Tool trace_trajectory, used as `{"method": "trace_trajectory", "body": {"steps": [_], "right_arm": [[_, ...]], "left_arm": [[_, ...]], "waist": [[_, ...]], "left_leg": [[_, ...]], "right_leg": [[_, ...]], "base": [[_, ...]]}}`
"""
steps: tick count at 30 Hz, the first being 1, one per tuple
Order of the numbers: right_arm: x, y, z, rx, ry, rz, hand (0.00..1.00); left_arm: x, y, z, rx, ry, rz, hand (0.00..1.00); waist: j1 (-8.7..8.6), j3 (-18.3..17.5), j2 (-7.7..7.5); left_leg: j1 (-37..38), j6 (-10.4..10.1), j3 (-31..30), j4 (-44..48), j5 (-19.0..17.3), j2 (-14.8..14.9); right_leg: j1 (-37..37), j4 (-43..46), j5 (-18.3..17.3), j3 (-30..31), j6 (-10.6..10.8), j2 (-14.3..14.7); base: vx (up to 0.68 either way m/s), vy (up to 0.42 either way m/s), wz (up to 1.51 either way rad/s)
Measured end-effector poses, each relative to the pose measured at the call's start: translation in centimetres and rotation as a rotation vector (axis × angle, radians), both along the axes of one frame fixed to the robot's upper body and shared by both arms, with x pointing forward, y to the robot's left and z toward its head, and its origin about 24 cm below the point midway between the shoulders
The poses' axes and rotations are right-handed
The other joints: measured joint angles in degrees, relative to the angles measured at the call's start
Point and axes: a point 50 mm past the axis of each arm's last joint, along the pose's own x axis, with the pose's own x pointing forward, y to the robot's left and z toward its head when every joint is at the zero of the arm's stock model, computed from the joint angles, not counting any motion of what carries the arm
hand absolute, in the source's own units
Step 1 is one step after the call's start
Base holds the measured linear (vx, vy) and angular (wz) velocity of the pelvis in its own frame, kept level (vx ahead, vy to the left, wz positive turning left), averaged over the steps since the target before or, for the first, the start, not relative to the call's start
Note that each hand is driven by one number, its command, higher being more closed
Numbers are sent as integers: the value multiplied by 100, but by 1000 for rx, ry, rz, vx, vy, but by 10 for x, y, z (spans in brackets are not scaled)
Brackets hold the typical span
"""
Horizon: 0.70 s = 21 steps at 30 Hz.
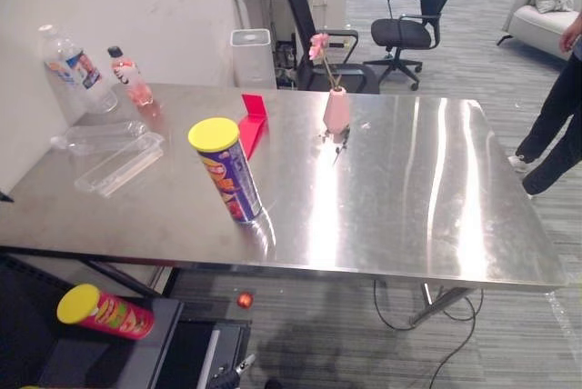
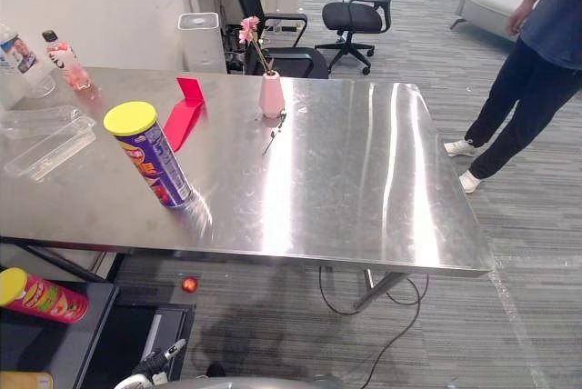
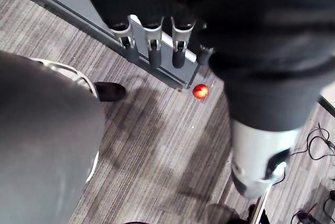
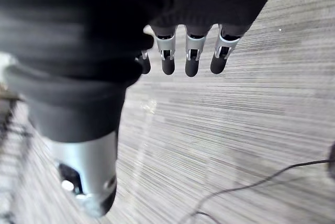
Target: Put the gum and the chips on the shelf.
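Observation:
A purple chips can [image 1: 226, 171] with a yellow lid stands upright near the front left of the steel table [image 1: 409, 189]. A red chips can [image 1: 105, 312] with a yellow lid stands upright on a dark low shelf [image 1: 41, 348] below the table's front left corner. I cannot make out any gum. My left hand [image 3: 152, 46] hangs over the carpet with straight fingers and holds nothing. My right hand [image 4: 191, 56] also hangs over the carpet, fingers straight and empty.
On the table's left stand a water bottle [image 1: 75, 69], a pink drink bottle [image 1: 131, 76], clear plastic trays [image 1: 118, 162], a red folded card [image 1: 252, 123] and a pink vase [image 1: 336, 109]. A small red ball [image 1: 244, 299] lies on the floor. A person [image 2: 527, 71] stands at the right. Office chairs [image 1: 414, 21] stand behind.

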Motion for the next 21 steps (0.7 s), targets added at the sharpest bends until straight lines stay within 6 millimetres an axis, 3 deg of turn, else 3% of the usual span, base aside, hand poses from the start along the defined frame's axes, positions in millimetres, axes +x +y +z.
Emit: {"method": "trace_trajectory", "body": {"steps": [4, 6, 8, 9, 10, 13, 14, 16, 21], "right_arm": [[5, -55, 38, -194, -123, -149, 0], [19, -70, 55, -274, -177, -155, 0], [38, -92, 83, -395, -255, -167, 0], [41, -94, 87, -413, -266, -169, 0], [57, -105, 112, -511, -333, -171, 0], [76, -113, 143, -634, -384, -133, 0], [94, -113, 166, -721, -420, -88, 0], [103, -113, 182, -792, -428, -64, 0], [137, -96, 230, -1006, -502, 116, 0]], "left_arm": [[-8, 2, -1, -1, 17, 16, 0], [-13, 3, -1, -1, 30, 24, 0], [-16, 2, -2, -6, 43, 24, 0], [-17, 2, -2, -7, 46, 24, 0], [-20, 0, -3, -11, 58, 16, 0], [-23, -1, -3, -13, 63, 4, 0], [-26, 0, -2, -13, 62, 3, 0], [-27, 0, -2, -13, 62, 1, 0], [-27, 0, -1, -1, 69, -43, 0]], "waist": [[-52, -124, -28], [-140, -162, -47], [-137, -220, -14], [-135, -228, -1], [-146, -251, 30], [-177, -279, 77], [-270, -281, 80], [-276, -286, 88], [-272, -328, 117]], "left_leg": [[0, -22, 25, 1, -56, -15], [8, -32, 34, 1, -76, -15], [48, -45, 128, 4, -124, -14], [57, -45, 138, 4, -130, -15], [93, -47, 171, 13, -164, -18], [113, -48, 168, 26, -183, -17], [113, -51, 164, 37, -194, -4], [115, -60, 165, 38, -209, 15], [114, -54, 145, 39, -235, 30]], "right_leg": [[-6, -8, -29, 2, -50, -12], [-7, 1, -28, 4, -49, -11], [-25, 3, -28, 65, -51, -11], [-25, 3, -28, 82, -52, -11], [-24, 16, -39, 117, -74, -11], [-23, 22, -34, 127, -153, -6], [-25, 23, -3, 129, -199, 12], [-62, 26, 45, 136, -271, 36], [-209, 174, 117, 130, -272, 43]], "base": [[58, 11, -2], [53, 2, -5], [76, 8, -16], [71, 9, -19], [61, 7, -11], [55, 1, -6], [41, -5, -3], [29, -5, -12], [-4, -3, -12]]}}
